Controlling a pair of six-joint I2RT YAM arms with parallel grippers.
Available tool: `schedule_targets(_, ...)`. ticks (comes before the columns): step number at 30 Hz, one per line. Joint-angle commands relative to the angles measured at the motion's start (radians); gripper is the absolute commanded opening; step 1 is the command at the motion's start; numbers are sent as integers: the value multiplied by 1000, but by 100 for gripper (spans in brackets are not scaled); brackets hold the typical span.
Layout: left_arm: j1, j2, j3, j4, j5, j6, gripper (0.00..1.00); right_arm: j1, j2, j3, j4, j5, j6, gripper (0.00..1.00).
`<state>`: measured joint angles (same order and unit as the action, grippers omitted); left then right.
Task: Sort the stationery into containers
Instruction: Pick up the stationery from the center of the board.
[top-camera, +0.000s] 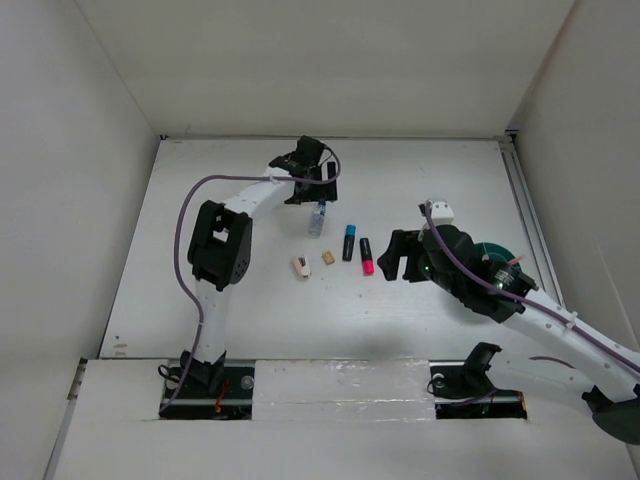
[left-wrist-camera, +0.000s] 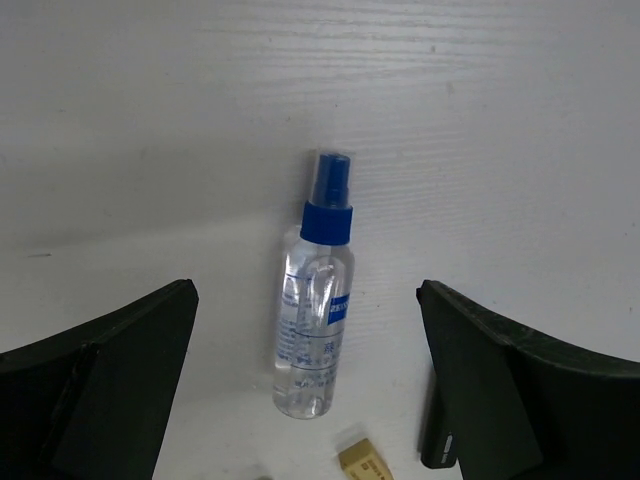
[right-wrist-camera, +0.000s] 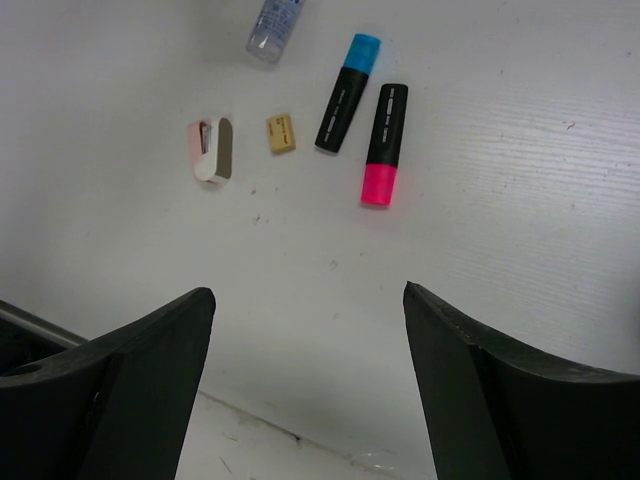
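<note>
Left claw (left-wrist-camera: 305, 290) hung spread over the bottle (left-wrist-camera: 315, 330) — likely light, slick, rigid; best pinched across its clear body; right claw (right-wrist-camera: 308, 300) gaped too.

Your white-and-black left arm (top-camera: 222, 245) reaches far up the table, and its black two-finger left gripper (top-camera: 300, 192) (left-wrist-camera: 305, 300) hangs just behind the clear bottle with blue cap (top-camera: 318, 218), jaws spread wide and touching nothing. Your white-and-black right arm (top-camera: 545, 315) stretches in from the bottle's right. Its black right gripper (top-camera: 392, 258) (right-wrist-camera: 310, 300) is well apart from the bottle, jaws equally wide and empty.
</note>
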<state>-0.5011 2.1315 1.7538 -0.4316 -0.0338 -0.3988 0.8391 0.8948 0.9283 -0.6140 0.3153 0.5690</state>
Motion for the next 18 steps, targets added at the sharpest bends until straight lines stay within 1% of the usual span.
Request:
schedule_targets(1,9,34,117,-78,32,55,90,12,-14,-9,46,-34,-14,82)
schedule_targets(3,9,70,157,-114,32,80,90,21,-5,-9,57,-35,-14,82)
schedule_targets(5,9,126,215,-168,23,80,84,22,-5,-9,57,-35,-14,82)
schedule_targets(6,9,140,226,-180,23,89,83,22,-5,-9,57,-35,-23,82)
schedule_targets(7,9,149,227,-180,32,89,83,22,-5,-9,57,-35,-23,82)
schedule_targets(11,-11,150,217,-180,23,89,77,22,-5,-19,66,-35,-23,82)
schedule_targets(12,-11,159,217,-180,14,89,75,22,-5,-19,66,-35,-23,82)
schedule_targets(13,-11,159,217,-191,14,89,69,22,-5,-19,66,-35,-32,82)
schedule_targets(16,-22,179,217,-211,2,89,61,22,-5,-19,66,-35,-32,82)
schedule_targets(18,-34,179,217,-211,-43,89,59,22,-5,-19,66,-35,-32,82)
